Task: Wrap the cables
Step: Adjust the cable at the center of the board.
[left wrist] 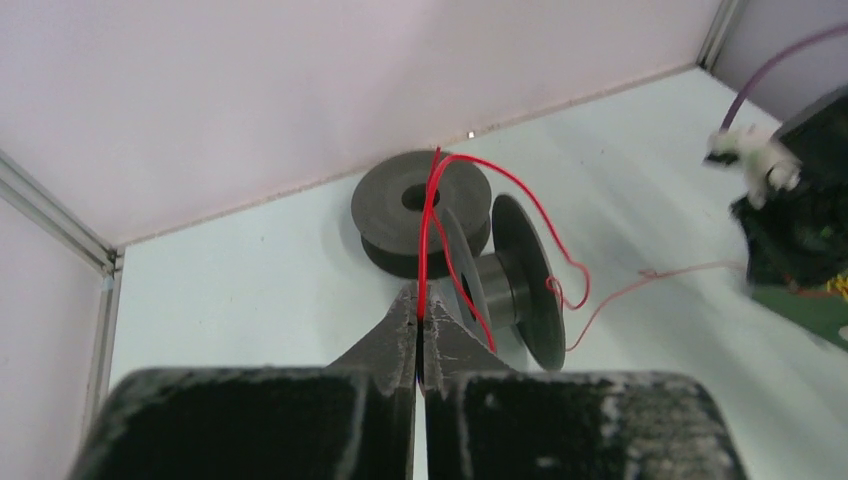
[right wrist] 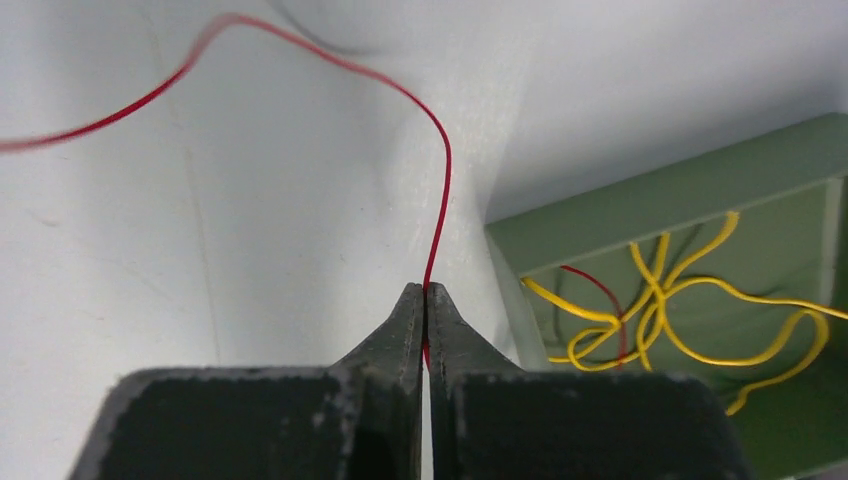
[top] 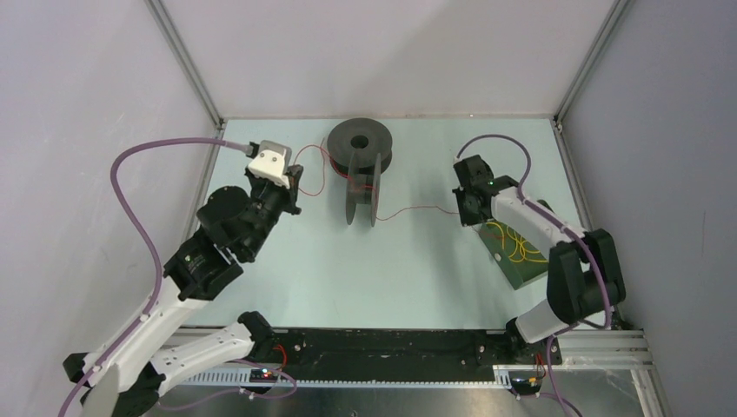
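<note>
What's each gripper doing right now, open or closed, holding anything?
Left gripper: closed on the red cable.
Right gripper: closed on the same red cable.

Smooth, faintly glossy sheathing on the red cable [right wrist: 440,200] and yellow cable [right wrist: 655,295]. Matt dark grey, probably plastic, on the far spools [top: 382,143]. Scuffed, dull black on the right gripper [right wrist: 427,292]. Matt green on the near-right tray [right wrist: 650,200]. Smooth, pale, low sheen on the table [top: 391,278].
</note>
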